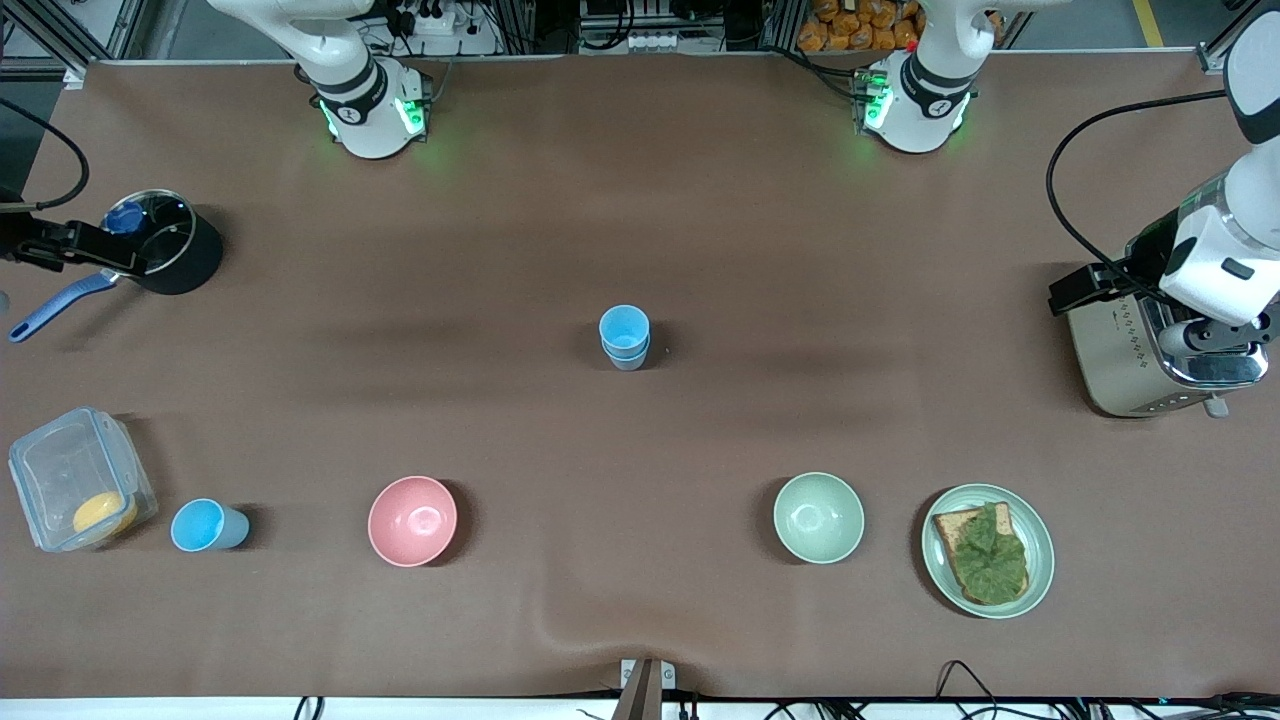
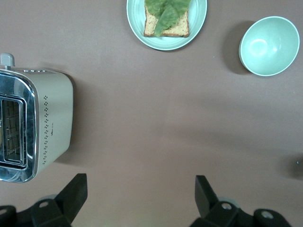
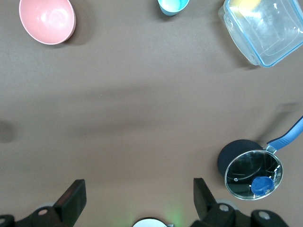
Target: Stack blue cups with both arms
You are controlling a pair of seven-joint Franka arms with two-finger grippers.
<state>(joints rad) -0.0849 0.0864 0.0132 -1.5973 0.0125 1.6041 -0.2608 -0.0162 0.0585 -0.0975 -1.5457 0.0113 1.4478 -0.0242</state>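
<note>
Two light-blue cups [image 1: 624, 336] stand stacked one in the other at the middle of the table. A third blue cup [image 1: 206, 525] stands alone near the front camera, toward the right arm's end, between a clear container and a pink bowl; it also shows in the right wrist view [image 3: 173, 5]. My left gripper [image 1: 1088, 287] hangs open and empty over the toaster; its wrist view shows the jaws [image 2: 141, 183] spread wide above bare table. My right gripper [image 1: 45, 248] hangs open and empty beside the black pot; its jaws [image 3: 139, 187] are also spread wide.
A pink bowl [image 1: 412, 520] and a green bowl [image 1: 818, 517] sit near the front camera. A plate [image 1: 1041, 532] holds toast with lettuce. A toaster [image 1: 1118, 362] stands at the left arm's end. A lidded black pot [image 1: 185, 262] and a clear container [image 1: 70, 470] sit at the right arm's end.
</note>
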